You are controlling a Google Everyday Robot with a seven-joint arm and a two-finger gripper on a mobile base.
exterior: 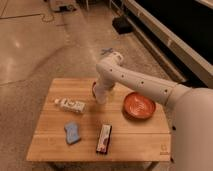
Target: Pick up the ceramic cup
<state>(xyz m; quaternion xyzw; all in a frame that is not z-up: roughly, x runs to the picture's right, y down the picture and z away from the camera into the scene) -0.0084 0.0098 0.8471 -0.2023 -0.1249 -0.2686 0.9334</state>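
Camera view: the gripper [97, 92] is low over the tabletop [135, 142], near the middle of its far edge, at the end of the white arm [135, 82] reaching in from the right. Whether the gripper is open or closed cannot be told. The ceramic cup [100, 98] sits at the gripper, largely hidden by it. An orange bowl [139, 105] sits toward the right edge. A white tube [70, 105] lies toward the left edge. A blue sponge [73, 132] and a dark oblong packet [104, 138] lie near the front edge.
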